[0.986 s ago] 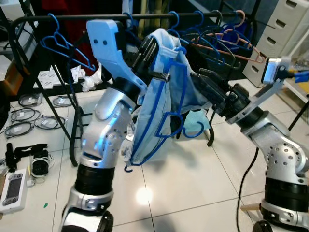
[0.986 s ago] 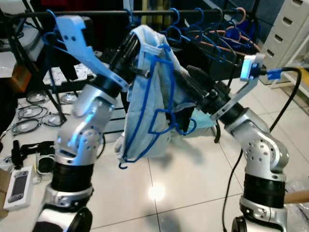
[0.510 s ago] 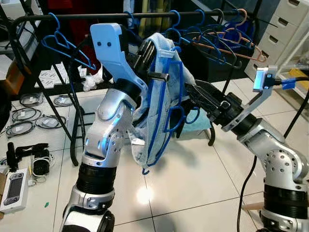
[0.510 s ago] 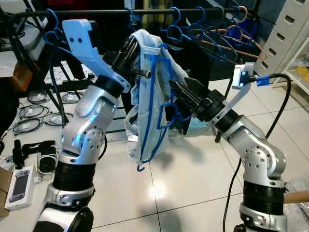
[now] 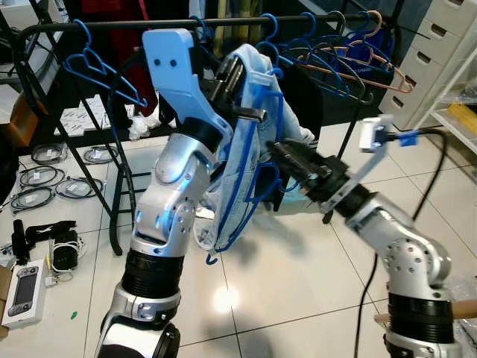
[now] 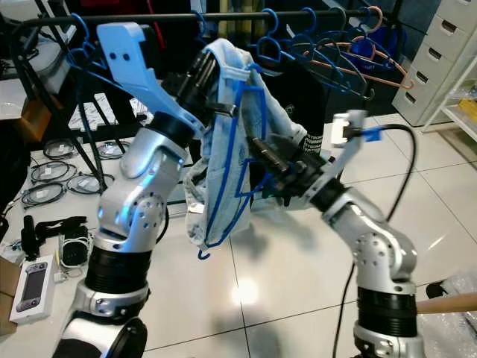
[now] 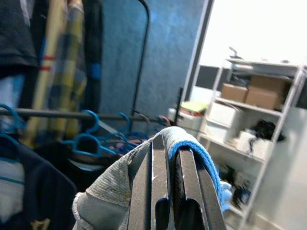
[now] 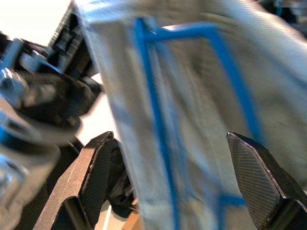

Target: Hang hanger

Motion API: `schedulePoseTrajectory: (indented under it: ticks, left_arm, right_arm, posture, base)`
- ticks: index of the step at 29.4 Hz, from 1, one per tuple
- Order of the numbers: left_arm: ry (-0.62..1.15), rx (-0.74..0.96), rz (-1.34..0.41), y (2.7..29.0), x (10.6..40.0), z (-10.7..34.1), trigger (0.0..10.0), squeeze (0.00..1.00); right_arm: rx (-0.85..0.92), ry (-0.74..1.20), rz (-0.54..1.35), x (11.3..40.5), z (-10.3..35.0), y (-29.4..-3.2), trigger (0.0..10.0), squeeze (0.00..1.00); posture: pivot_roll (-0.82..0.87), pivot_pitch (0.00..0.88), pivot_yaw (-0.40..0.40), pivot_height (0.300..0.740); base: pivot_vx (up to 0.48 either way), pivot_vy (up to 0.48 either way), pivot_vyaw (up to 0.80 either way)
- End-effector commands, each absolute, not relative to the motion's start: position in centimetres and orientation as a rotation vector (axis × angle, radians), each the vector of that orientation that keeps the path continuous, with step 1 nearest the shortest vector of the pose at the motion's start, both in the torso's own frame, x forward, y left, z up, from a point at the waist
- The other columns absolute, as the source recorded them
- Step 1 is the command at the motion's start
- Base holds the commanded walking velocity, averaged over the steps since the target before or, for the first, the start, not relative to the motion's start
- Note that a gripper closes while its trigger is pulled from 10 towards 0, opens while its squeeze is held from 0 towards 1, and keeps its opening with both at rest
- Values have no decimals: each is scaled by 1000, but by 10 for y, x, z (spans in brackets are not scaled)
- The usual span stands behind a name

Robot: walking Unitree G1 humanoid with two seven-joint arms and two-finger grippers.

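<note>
My left gripper (image 5: 232,77) is raised just below the black clothes rail (image 5: 223,24) and shut on the top of a pale blue denim garment. The garment hangs from that gripper, with a blue plastic hanger sideways against it. In the left wrist view the cloth (image 7: 120,191) folds over the closed fingers (image 7: 160,163). My right gripper (image 5: 285,154) reaches in from the right at mid-height, open. Its fingers (image 8: 98,167) stand on either side of the garment and a blue hanger bar (image 8: 153,105).
Several blue, black and copper hangers (image 5: 328,56) hang on the rail's right half, and one blue hanger (image 5: 93,67) on the left. White drawers (image 5: 432,45) stand at the far right. Cable coils (image 5: 45,179) and a white handheld device (image 5: 22,283) lie on the tiled floor at left.
My right arm has swung left and lower, bringing its open gripper up against the garment. The hanging cloth and hanger have swayed a little. The left gripper keeps its hold.
</note>
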State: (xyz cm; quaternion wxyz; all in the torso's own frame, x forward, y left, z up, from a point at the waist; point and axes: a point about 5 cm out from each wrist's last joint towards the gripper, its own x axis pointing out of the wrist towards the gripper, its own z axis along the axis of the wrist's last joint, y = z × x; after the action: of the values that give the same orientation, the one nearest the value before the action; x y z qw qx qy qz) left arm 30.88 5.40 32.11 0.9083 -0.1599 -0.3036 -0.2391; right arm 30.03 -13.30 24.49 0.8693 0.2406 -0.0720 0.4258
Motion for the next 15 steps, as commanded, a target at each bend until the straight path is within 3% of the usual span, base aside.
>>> schedulePoseTrajectory:
  ticks: [1,12,13,15]
  left_arm:
    - [-667,-336,-511,50,301,325,10000,0]
    - [-668,-347,-509,49,301,326,10000,0]
    - [-672,-352,-512,48,300,327,10000,0]
    - [-672,-352,-512,48,300,327,10000,0]
  right_arm:
    - [507,-194,932,296,254,-127,10000,0]
    - [495,-236,931,298,263,-121,10000,0]
    - [485,-234,892,302,262,-122,5725,0]
    - [485,-234,892,302,262,-122,5725,0]
  posture:
    - [-82,163,37,740]
    - [-88,162,33,740]
    - [-88,163,31,740]
    - [-88,163,31,740]
  base:
    - [0,0,0]
    - [0,0,0]
    - [0,0,0]
    - [0,0,0]
